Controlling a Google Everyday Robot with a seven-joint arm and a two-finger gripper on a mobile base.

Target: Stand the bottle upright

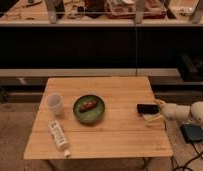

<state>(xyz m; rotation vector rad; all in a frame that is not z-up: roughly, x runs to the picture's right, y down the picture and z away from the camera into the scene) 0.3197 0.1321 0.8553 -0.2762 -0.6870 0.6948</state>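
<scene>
The bottle (pixel 59 136) lies on its side near the front left corner of the wooden table (pixel 120 137), its small white cap pointing toward the front edge. My gripper (pixel 148 113) hovers over the table's right edge, far to the right of the bottle. It is open, and nothing sits between its dark upper finger and pale lower finger. The white arm (pixel 187 112) reaches in from the right.
A white paper cup (pixel 55 103) stands upright just behind the bottle. A green plate (pixel 89 109) holding a brown piece of food (pixel 87 106) sits mid-table. A dark counter and shelving run behind the table. A dark pad lies on the floor at right (pixel 193 133).
</scene>
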